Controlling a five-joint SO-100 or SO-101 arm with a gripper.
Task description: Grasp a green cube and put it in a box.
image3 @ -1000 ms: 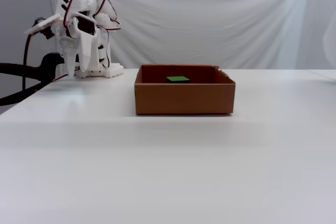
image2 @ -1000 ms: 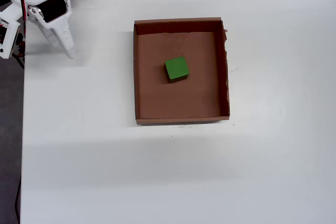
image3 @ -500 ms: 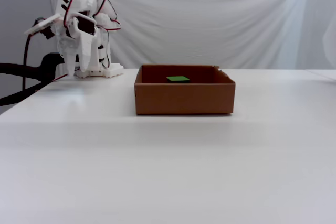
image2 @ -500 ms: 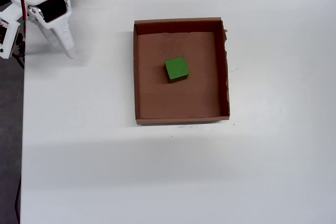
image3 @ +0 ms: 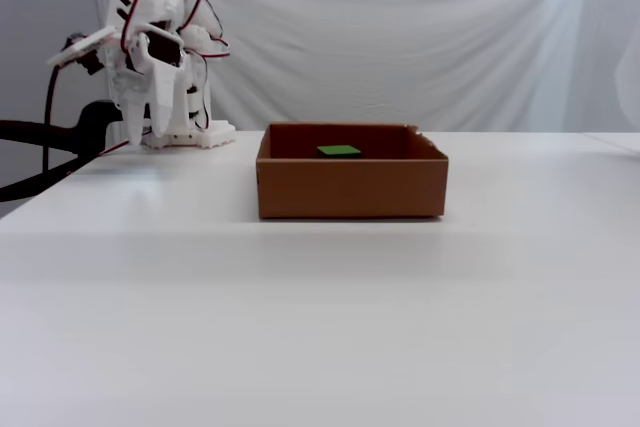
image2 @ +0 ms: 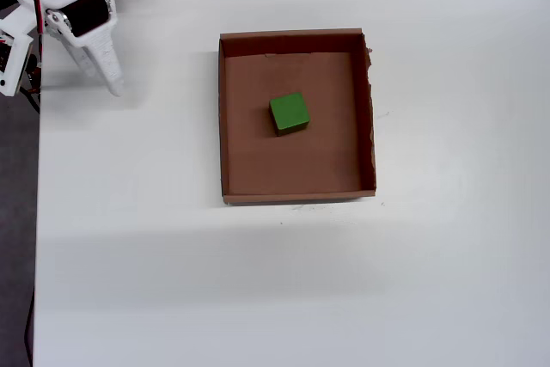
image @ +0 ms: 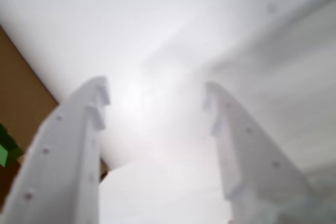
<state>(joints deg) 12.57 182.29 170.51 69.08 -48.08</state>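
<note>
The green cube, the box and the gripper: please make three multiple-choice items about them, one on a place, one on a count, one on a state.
1. Where is the green cube?
A. On the floor of the box
B. On the table beside the box
C. Between the fingers

2. How many cubes show in the overhead view?
A. One
B. Two
C. Three

3. What is the state of the gripper?
A. Shut on the cube
B. Open and empty
C. Shut and empty

Key: 1 A, the cube lies near the middle of the brown floor; 2 A, only one green cube shows; 3 B, the wrist view shows the fingers apart with nothing between them.
</note>
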